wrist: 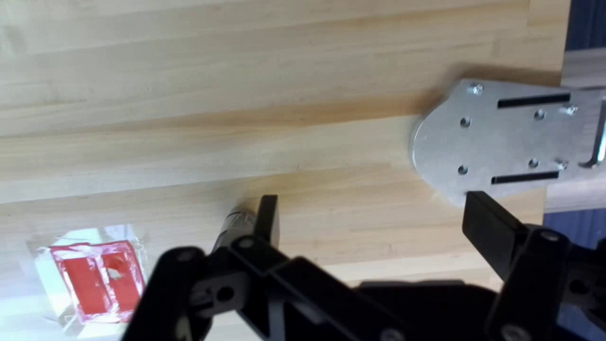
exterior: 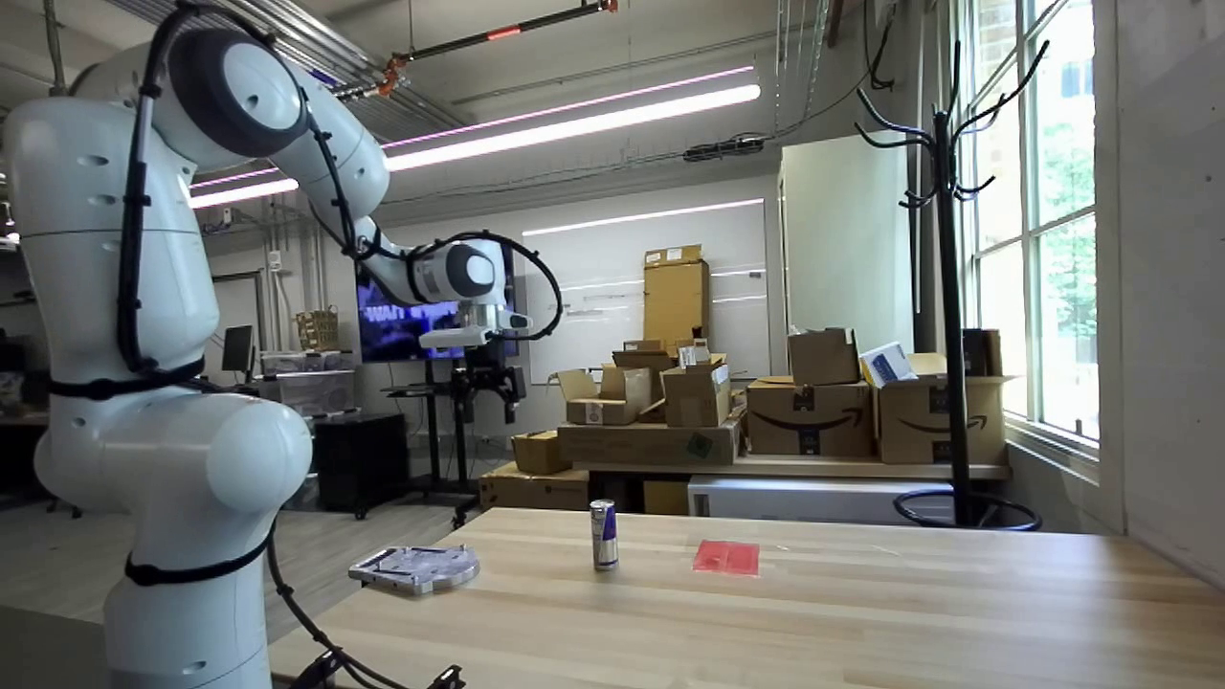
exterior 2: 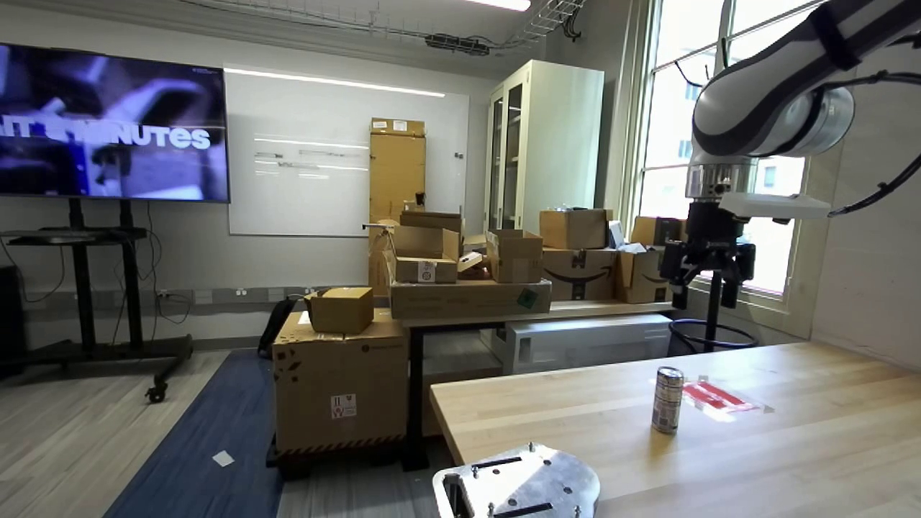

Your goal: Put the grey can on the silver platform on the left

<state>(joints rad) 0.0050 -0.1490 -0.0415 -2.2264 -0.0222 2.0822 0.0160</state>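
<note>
Slim drink can at nine o'clock from the Robotiq gripper, outside its spread fingers!
Nothing between those fingers, they're parted wide and high over the wooden tabletop. In the wrist view the can shows at nine from the gap, along the line of opening, partly hidden behind one finger. Both exterior views have it upright on the tabletop, long axis vertical, between the slotted silver plate and the red taped rectangle. And in the wrist view the plate is off the opposite way, at two o'clock! The move, I reckon, is a shift toward nine, then a drop along the can's length; going straight down from here, the gap looks likely to miss it.
</note>
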